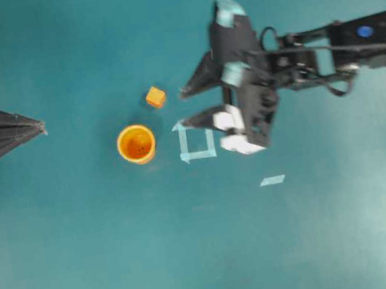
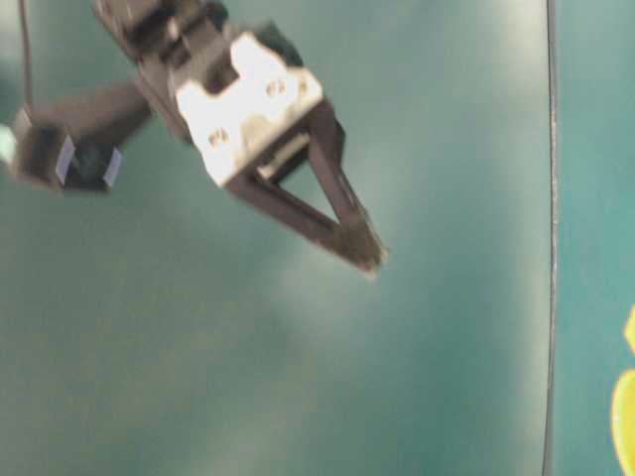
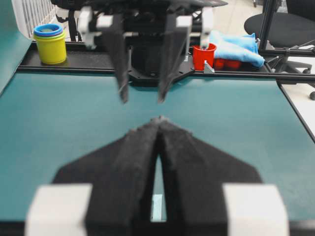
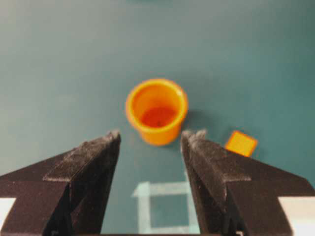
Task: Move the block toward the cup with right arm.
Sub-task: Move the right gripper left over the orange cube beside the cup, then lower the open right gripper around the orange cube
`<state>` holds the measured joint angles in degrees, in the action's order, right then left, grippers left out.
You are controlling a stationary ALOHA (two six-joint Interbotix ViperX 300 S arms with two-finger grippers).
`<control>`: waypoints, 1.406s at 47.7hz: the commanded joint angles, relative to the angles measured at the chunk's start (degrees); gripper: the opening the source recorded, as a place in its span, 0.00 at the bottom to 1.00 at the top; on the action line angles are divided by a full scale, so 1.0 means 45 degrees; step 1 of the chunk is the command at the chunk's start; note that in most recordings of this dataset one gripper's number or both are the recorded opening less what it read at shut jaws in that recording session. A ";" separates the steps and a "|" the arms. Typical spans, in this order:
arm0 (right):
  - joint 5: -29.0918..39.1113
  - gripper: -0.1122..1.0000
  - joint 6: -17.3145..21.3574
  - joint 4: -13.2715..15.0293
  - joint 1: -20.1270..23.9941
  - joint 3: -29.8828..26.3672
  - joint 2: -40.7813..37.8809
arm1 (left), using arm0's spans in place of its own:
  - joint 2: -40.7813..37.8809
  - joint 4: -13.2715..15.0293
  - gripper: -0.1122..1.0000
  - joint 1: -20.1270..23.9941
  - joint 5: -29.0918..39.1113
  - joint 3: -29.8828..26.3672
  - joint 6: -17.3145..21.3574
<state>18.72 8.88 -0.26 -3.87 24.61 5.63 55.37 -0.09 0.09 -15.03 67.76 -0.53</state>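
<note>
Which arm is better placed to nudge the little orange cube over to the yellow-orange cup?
Right. The right gripper is open, with one of its fingers close beside the small orange cube. The left gripper is shut at the table edge, beyond the round yellow-orange plastic cup.

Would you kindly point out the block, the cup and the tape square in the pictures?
block [image 1: 156, 96]: overhead view, on its top face.
cup [image 4: 156, 110]: right wrist view, on the orange inside.
tape square [image 1: 199, 156]: overhead view, on its lower strip.
</note>
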 commanded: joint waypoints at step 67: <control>0.1543 0.71 0.4824 0.3066 -0.0879 -0.3594 -0.5391 | -0.0156 -0.0020 0.10 0.0000 0.0312 -0.0352 0.0000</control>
<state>26.54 30.50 12.57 -7.12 10.11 -19.69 55.28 -0.18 0.09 -13.45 67.76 -0.53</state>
